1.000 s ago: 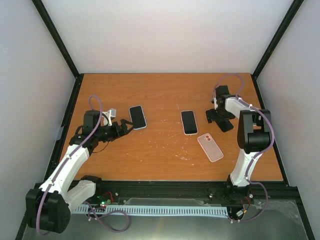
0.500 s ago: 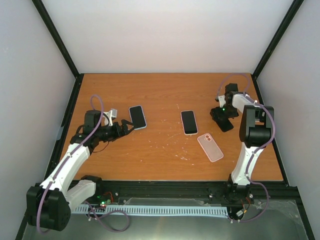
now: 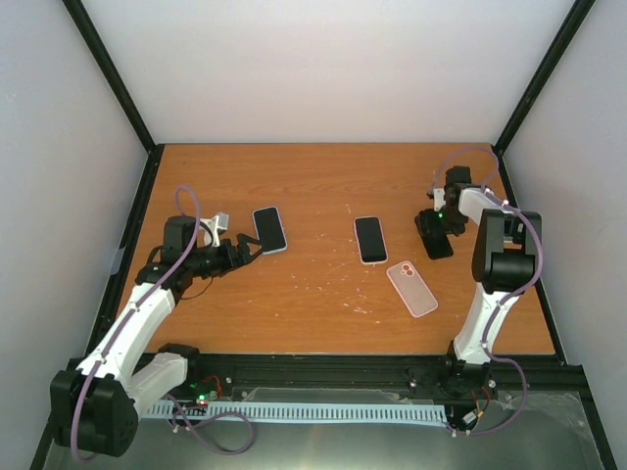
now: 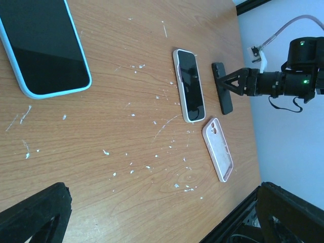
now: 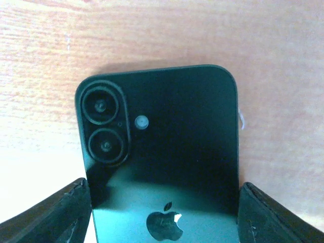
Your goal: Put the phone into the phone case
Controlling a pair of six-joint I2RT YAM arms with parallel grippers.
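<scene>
Three phones (image 3: 269, 229) (image 3: 370, 239) (image 5: 162, 167); one pink case (image 3: 411, 289)

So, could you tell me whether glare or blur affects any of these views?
Right wrist view: the table washes out pale at lower left, the dark phone carries a soft sheen. Left wrist view: sharp, wood grain crisp. Top view: evenly lit.
</scene>
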